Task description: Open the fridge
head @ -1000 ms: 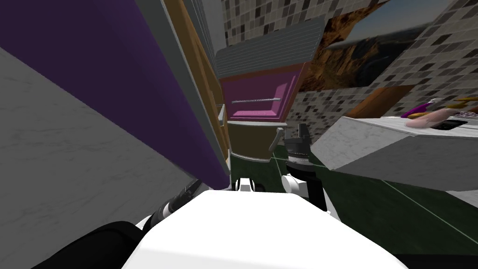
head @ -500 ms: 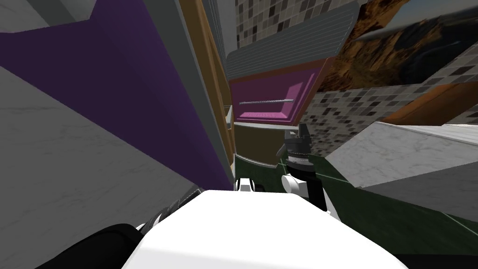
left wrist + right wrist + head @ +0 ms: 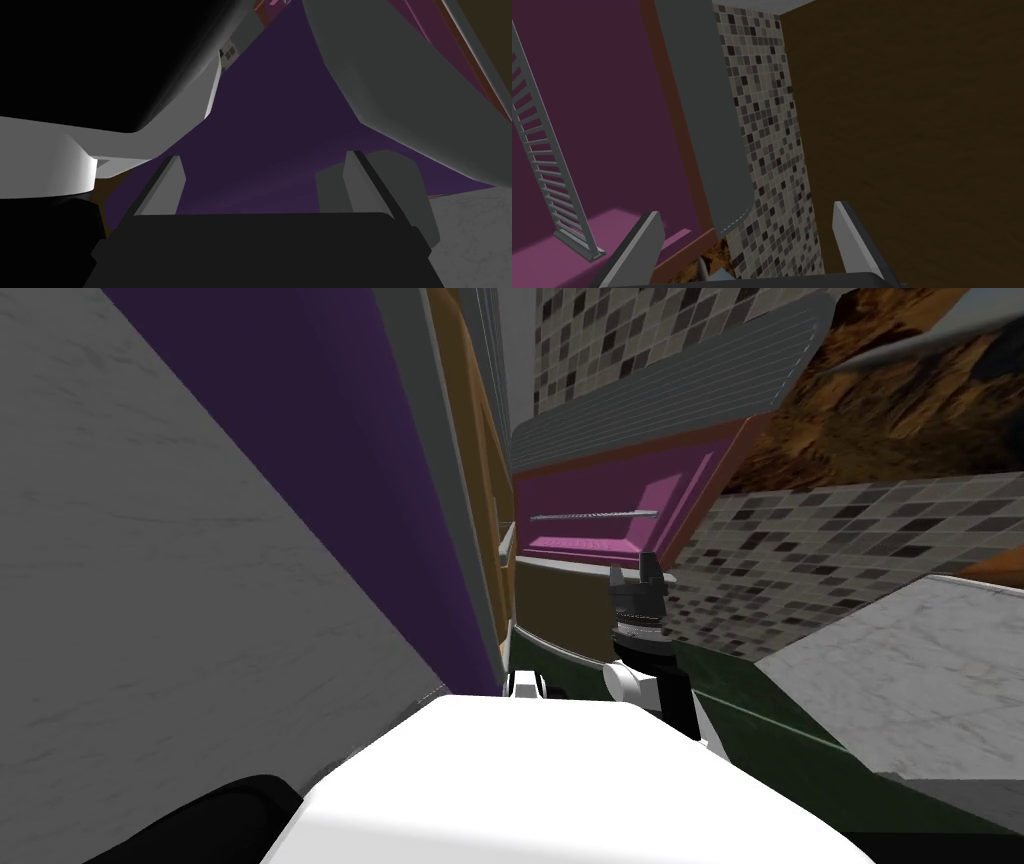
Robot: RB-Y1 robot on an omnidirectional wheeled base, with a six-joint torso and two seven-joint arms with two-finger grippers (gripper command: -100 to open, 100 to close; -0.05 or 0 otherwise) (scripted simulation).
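Open and empty, the left end effector (image 3: 262, 162) faces the probably heavy, stiff fridge door (image 3: 270, 105), whose grey bar (image 3: 400, 100) seems the best hold.

Tiled wall (image 3: 800, 548), marble counter (image 3: 920, 678), dark green floor (image 3: 770, 753).

The fridge (image 3: 330, 438) has a deep purple face with a plain grey edge. Beyond the fridge, a cabinet panel (image 3: 600, 493) is magenta, framed reddish brown. Right of the fridge, the wall (image 3: 800, 558) is a mosaic of grey, beige and black tiles, the floor (image 3: 770, 758) dark green, the surface (image 3: 930, 668) veined pale grey.
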